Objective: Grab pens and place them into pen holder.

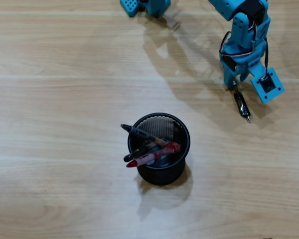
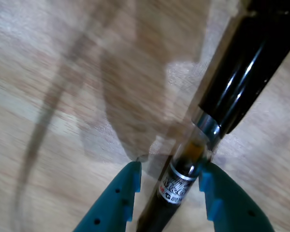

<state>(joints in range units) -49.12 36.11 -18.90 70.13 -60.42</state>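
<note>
In the overhead view the black mesh pen holder (image 1: pixel 187 134) stands at centre. It holds three pens: a black one (image 1: pixel 138 133), a red one (image 1: pixel 157 155) and another dark one (image 1: pixel 131 156), all sticking out to the left. My blue gripper (image 1: pixel 235 88) is at the upper right, with a fourth black-and-clear pen (image 1: pixel 242 107) jutting from it towards the lower right. In the wrist view that pen (image 2: pixel 241 63) runs slantwise between the teal fingers (image 2: pixel 222 198). The right finger presses on it, and a small gap shows at the left fingertip. The gripper (image 2: pixel 169 176) is not shut on it.
Another arm's blue gripper (image 1: pixel 144 6) sits at the top edge of the overhead view. A light wooden tabletop (image 1: pixel 65 149) lies all around the pen holder. The arm's shadow falls between the two grippers.
</note>
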